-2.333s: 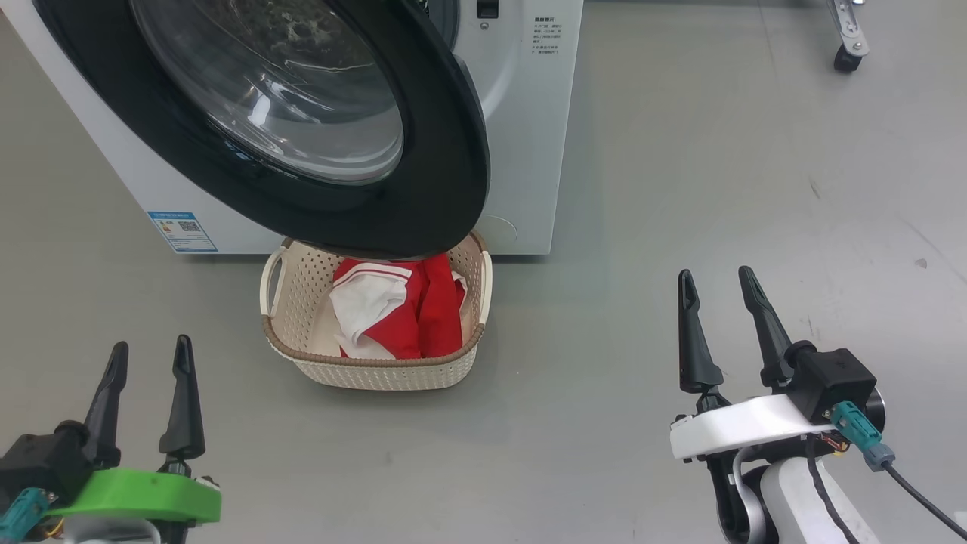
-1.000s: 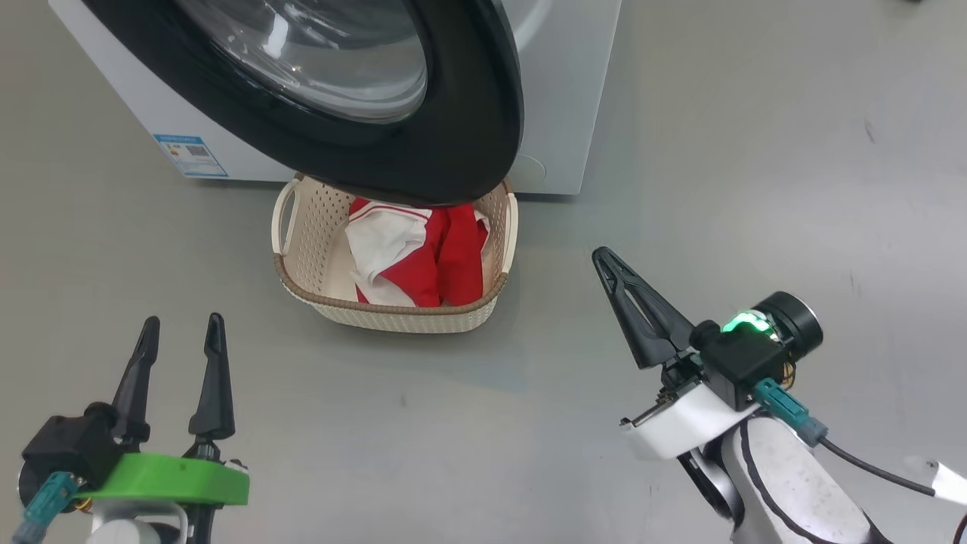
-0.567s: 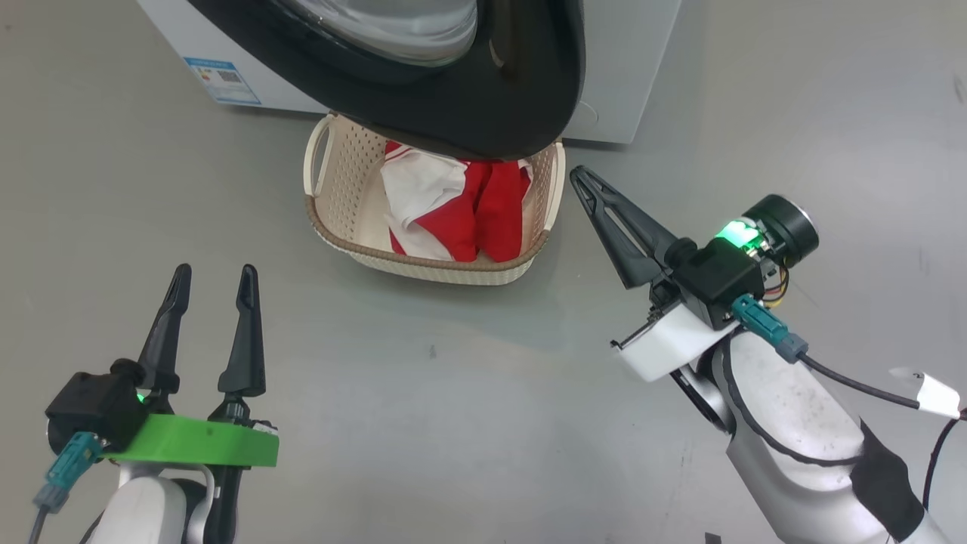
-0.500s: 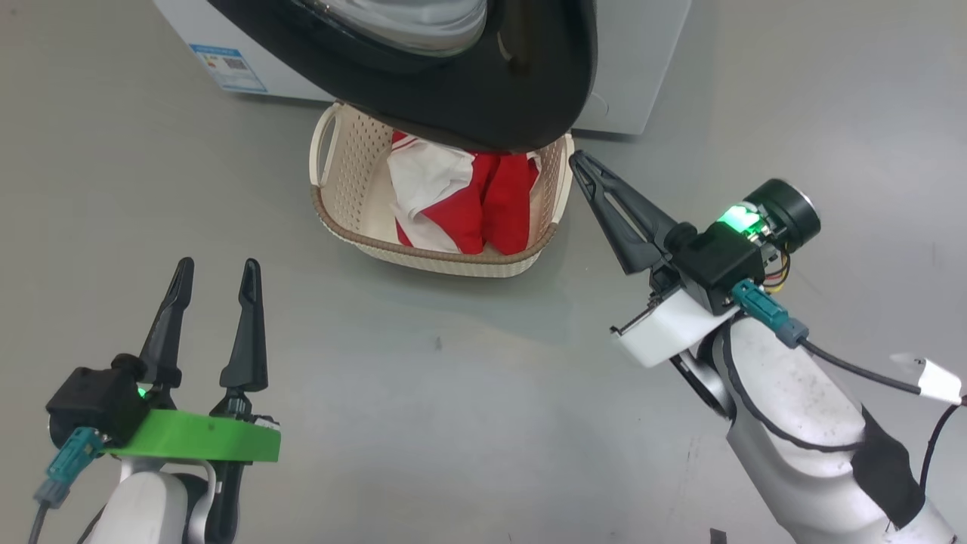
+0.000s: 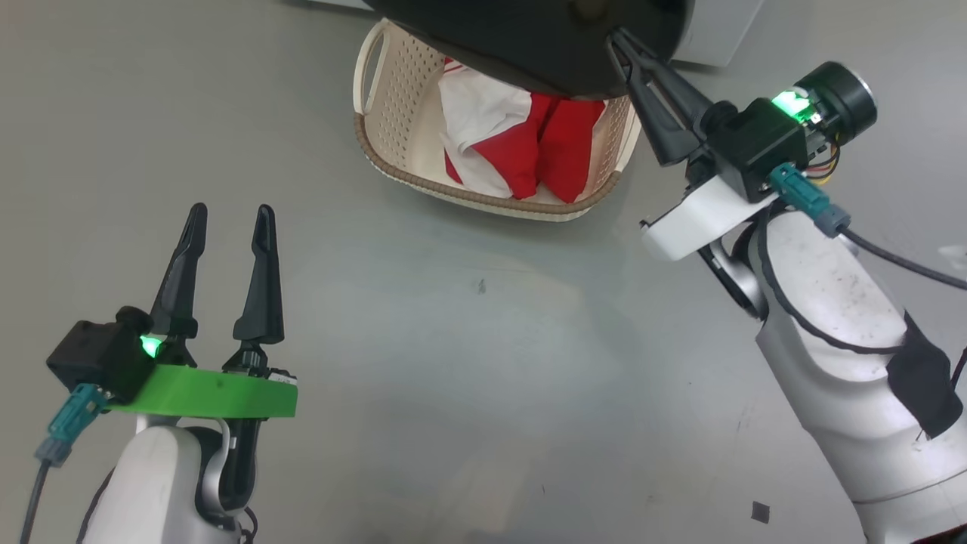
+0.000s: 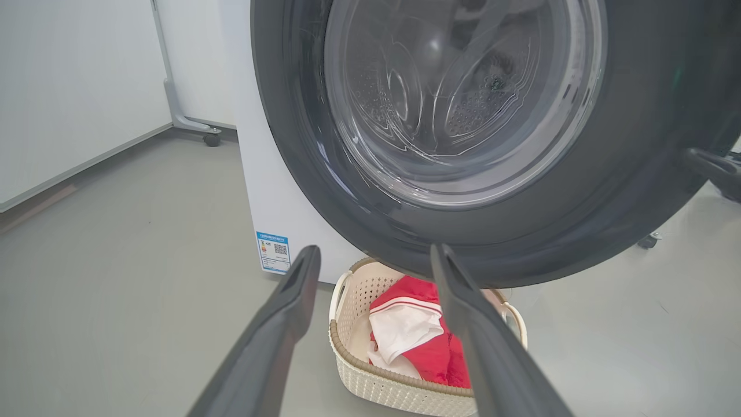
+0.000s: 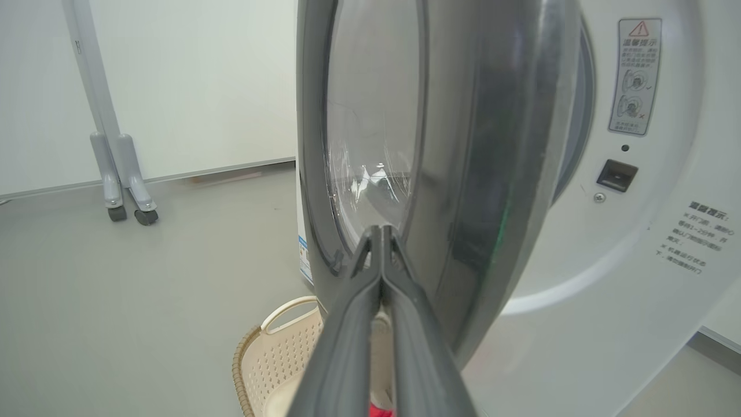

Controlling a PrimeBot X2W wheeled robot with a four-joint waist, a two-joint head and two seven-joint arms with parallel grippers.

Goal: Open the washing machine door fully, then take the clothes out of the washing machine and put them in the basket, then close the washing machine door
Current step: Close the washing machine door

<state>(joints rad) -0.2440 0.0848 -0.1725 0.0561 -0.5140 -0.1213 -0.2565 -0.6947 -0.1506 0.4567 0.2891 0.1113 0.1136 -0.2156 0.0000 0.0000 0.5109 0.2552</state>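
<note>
Door (image 6: pixel 474 116) hangs open from the washer (image 7: pixel 637 260), glass facing me. At left, my left gripper (image 5: pixel 231 210) hovers over the floor (image 5: pixel 483 378), jaws wide, holding nothing. In the middle, under the door's rim, the basket (image 5: pixel 408 177) holds the red-and-white clothes (image 5: pixel 521 136). At right, my right gripper (image 5: pixel 618 36), fingers pressed together and empty, has its tips at the door's rim. I'd push there steadily toward the washer until it latches.

left hand (image 5: pixel 231 209): black tapered fingers (image 5: pixel 261 264), green mount plate (image 5: pixel 204 393), teal connector (image 5: pixel 72 427). right hand (image 5: pixel 618 38): white mount plate (image 5: pixel 702 215), scuffed white forearm (image 5: pixel 831 302), black cable (image 5: pixel 899 261).
</note>
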